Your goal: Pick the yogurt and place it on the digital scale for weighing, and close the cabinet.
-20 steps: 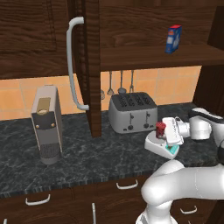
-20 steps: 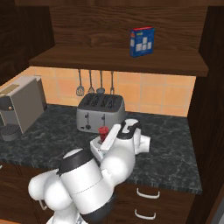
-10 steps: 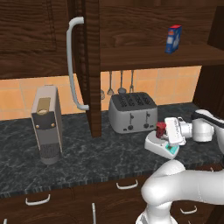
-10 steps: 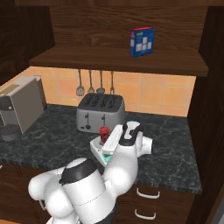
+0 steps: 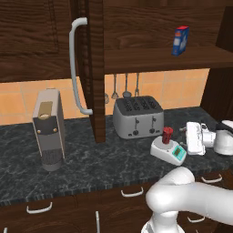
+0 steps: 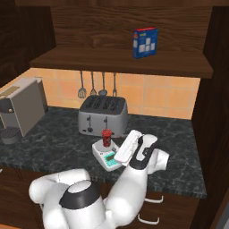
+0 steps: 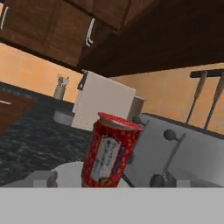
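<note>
The yogurt [image 5: 168, 135], a small dark red cup, stands upright on the round platform of the digital scale [image 5: 169, 152], on the counter in front of the toaster. My gripper [image 5: 186, 138] hovers just right of the cup, a small gap away, open and holding nothing. From the right base the cup [image 6: 106, 137] sits on the scale [image 6: 106, 157] with the hand [image 6: 125, 148] beside it. In the hand view the yogurt [image 7: 111, 151] is close and centred. The cabinet's right door [image 5: 95, 68] stands open, edge-on, with its pale handle [image 5: 76, 63] facing out.
A silver toaster [image 5: 138, 117] stands right behind the scale. A coffee machine [image 5: 49, 129] is at the counter's left. A blue box with a red top [image 5: 180, 40] sits on the open shelf. Utensils [image 6: 96, 85] hang on the tiled wall.
My gripper has let go of the yogurt and drawn back to the right. The cup stays upright on the scale.
</note>
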Robot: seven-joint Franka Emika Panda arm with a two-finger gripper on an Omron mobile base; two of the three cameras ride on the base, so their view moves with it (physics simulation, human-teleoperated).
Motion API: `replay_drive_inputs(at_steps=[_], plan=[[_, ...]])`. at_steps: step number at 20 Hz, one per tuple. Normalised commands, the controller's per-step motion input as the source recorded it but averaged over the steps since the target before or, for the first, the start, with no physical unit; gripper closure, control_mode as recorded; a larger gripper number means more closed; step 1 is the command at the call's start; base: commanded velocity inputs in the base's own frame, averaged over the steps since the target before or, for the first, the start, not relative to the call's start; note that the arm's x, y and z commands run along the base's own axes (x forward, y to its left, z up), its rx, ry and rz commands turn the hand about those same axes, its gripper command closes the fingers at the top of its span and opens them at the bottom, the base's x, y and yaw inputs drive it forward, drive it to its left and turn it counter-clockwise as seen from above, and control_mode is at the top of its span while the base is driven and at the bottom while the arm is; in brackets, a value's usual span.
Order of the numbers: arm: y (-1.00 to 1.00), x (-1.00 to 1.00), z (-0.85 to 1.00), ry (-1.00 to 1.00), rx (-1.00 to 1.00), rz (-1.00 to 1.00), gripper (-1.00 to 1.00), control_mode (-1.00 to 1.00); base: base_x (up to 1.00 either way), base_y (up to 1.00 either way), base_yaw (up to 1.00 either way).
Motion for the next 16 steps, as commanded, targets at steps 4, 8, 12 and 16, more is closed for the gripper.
replay_drive_inputs(at_steps=[4,8,12,16], plan=[[-0.34,-0.69,0.37,-0.49,0.00,-0.30,-1.00,-1.00,0.00,0.00,0.00],[-0.44,-0.58,0.54,-0.37,0.03,-0.23,-1.00,-1.00,0.00,0.00,0.00],[-0.39,-0.42,0.65,-0.19,0.07,-0.12,-1.00,-1.00,0.00,0.00,0.00],[-0.39,-0.44,0.62,-0.05,0.04,-0.11,-1.00,-1.00,0.00,0.00,0.00]])
